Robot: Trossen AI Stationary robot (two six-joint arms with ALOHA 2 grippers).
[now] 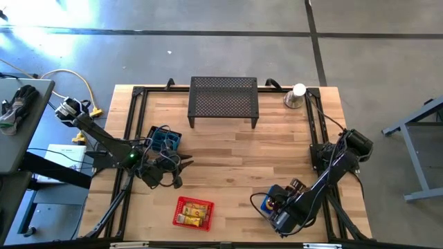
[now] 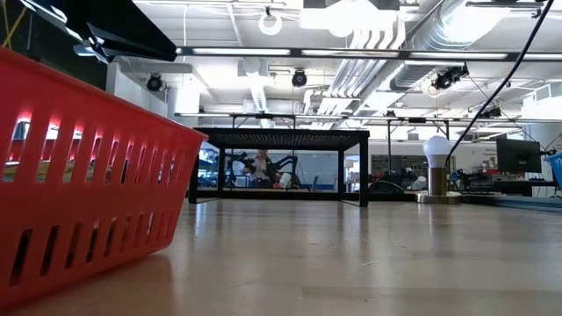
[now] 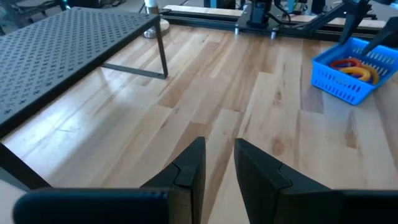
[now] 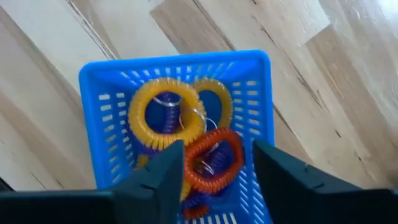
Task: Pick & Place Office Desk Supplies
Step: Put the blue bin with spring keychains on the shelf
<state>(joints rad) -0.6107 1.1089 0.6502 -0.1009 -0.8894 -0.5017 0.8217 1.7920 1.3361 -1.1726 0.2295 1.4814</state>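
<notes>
At the left of the worktop (image 1: 228, 155), the left gripper (image 1: 181, 166) waits raised beside a teal basket (image 1: 165, 139). Its fingers (image 3: 186, 174) stand a narrow gap apart and pinch nothing, with bare wood showing between them. Nearer the front edge sits a red basket (image 1: 193, 211) with small yellow blocks (image 1: 196, 215) in it, evidently sorted there by kind. At the back stands the black mesh stand (image 1: 223, 100), and to its right a silver cone with a white ball (image 1: 297, 96); both are well clear of the work.

At the right front, the right gripper (image 4: 214, 163) hangs straight over a blue basket (image 4: 99, 106). Its fingers (image 4: 158, 177) are spread to either side of an orange ring (image 4: 214, 158), which lies in the basket against a yellow ring (image 4: 163, 115). The spread suggests a ring just let go into the basket, so that the rings collect together.
</notes>
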